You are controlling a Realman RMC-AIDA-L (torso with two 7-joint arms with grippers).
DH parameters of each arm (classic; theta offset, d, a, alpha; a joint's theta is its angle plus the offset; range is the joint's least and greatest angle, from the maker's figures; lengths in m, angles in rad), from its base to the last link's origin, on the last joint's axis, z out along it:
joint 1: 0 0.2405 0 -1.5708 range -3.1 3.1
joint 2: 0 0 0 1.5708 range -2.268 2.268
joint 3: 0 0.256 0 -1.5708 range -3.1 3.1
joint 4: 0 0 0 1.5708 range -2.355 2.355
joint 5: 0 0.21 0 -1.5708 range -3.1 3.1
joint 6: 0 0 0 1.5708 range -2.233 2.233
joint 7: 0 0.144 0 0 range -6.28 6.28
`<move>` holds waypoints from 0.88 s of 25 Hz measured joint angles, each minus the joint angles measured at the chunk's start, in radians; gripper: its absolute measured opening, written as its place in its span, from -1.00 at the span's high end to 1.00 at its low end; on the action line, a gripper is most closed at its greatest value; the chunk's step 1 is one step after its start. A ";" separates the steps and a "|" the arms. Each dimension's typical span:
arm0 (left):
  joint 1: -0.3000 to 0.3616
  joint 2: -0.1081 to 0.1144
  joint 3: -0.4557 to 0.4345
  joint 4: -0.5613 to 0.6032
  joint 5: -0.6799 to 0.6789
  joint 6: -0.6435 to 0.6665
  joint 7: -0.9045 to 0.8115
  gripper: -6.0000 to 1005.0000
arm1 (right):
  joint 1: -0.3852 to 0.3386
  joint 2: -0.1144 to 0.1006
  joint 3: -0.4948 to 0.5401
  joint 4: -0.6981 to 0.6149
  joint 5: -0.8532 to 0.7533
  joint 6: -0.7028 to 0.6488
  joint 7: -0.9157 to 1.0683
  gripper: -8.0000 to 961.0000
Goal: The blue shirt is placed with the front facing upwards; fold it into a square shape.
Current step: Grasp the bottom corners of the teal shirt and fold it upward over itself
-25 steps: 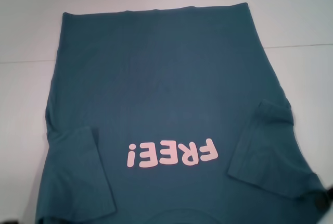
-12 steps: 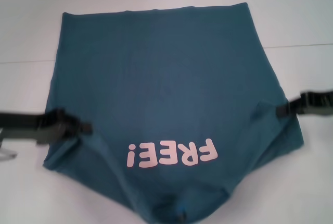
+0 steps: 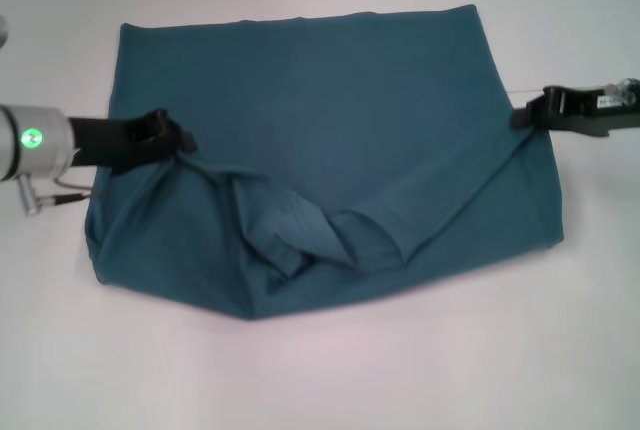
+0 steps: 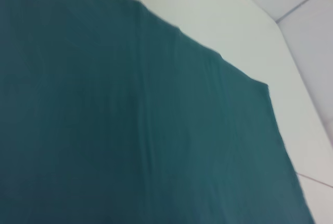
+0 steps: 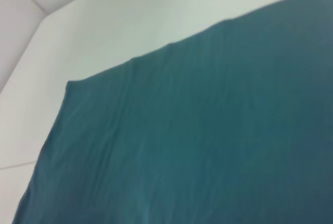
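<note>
The blue shirt point(image 3: 330, 100) lies on the white table point(image 3: 320, 380), its near part drawn up and doubled over toward the far hem. The pink print is hidden; a ribbed collar fold point(image 3: 345, 230) sags in the middle. My left gripper point(image 3: 178, 138) is shut on the shirt's left edge, and cloth stretches from it. My right gripper point(image 3: 525, 113) is shut on the right edge at about the same height. Both wrist views show only the plain teal cloth point(image 4: 130, 130) point(image 5: 208, 140) and the table beyond it, no fingers.
The table top point(image 3: 560, 10) shows bare white around the shirt, with a thin seam line point(image 3: 515, 93) running across it at the right. A grey cable point(image 3: 70, 182) hangs under my left wrist.
Both grippers have moved away from me with the shirt's near edge, pulling it over the body. The "FREE!" print has gone out of sight under the fold.
</note>
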 joint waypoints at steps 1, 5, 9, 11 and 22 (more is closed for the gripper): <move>-0.011 -0.002 0.013 -0.006 0.000 -0.031 0.000 0.90 | 0.007 0.002 -0.005 0.007 -0.001 0.024 -0.003 0.91; -0.047 -0.020 0.070 -0.022 0.000 -0.159 -0.001 0.90 | 0.040 0.004 -0.065 0.056 -0.002 0.147 -0.007 0.91; -0.073 -0.039 0.134 -0.026 0.000 -0.269 -0.001 0.90 | 0.086 -0.002 -0.153 0.137 -0.014 0.279 -0.014 0.91; -0.079 -0.043 0.152 -0.026 0.000 -0.309 -0.001 0.90 | 0.110 -0.004 -0.185 0.169 -0.040 0.340 -0.015 0.91; -0.099 -0.044 0.184 -0.027 0.008 -0.409 0.003 0.90 | 0.231 0.009 -0.233 0.246 -0.218 0.528 -0.016 0.91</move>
